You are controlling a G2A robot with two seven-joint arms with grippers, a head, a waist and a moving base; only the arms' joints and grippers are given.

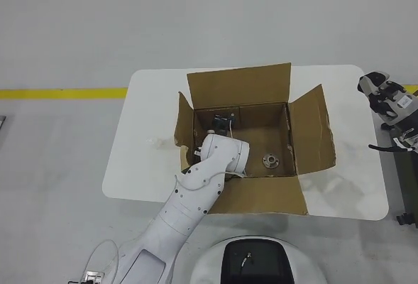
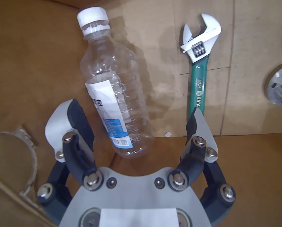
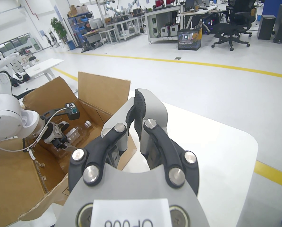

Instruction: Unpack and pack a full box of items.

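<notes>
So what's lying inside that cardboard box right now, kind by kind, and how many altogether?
Clear plastic bottle: 1
Green-handled wrench: 1
Round metal flange: 1
Total: 3 visible; the arm may hide more.

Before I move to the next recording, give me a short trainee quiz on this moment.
1. True or false: the left gripper is shut on the bottle.
2. What lies beside the bottle in the box? A hammer; B wrench; C scissors.
3. Fill in: the right gripper, outside the box, is ____.
Key: 1 false, its fingers are open either side of the bottle; 2 B; 3 shut.
</notes>
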